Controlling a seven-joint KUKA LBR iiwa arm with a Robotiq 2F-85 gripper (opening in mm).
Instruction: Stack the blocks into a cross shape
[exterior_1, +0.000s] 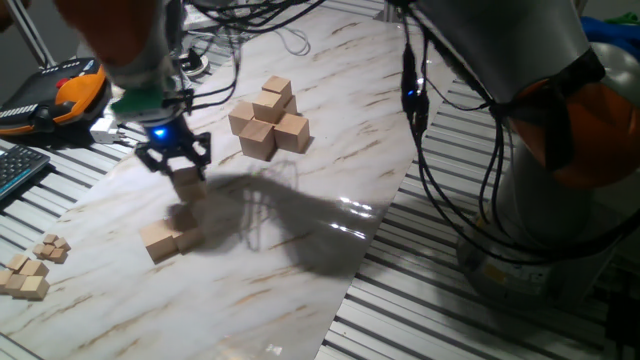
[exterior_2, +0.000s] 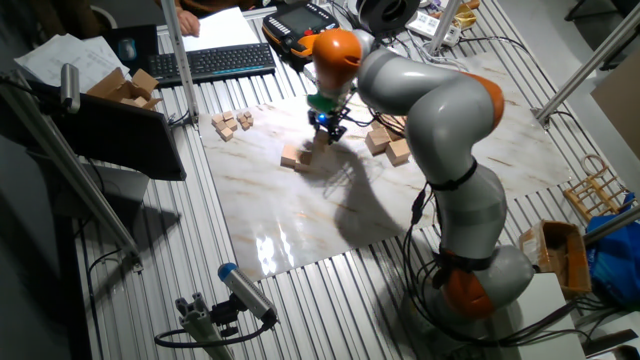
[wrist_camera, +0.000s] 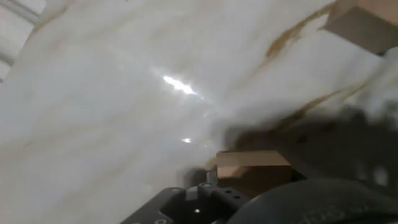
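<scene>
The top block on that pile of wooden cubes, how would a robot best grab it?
From straight above, I'd say. The top block sits highest on the pile, so its upper part stands free of the neighbours. The fingers would close on two opposite flat side faces, lined up square with them. The gripper is shut on a block in much that way.

Marble-look board (exterior_1: 330, 150) sits right under me, glare spot toward its near edge. Slatted metal table (exterior_2: 150, 250) all around it. Keyboard (exterior_2: 215, 62) and papers (exterior_2: 60, 55) sit beyond the board.
</scene>
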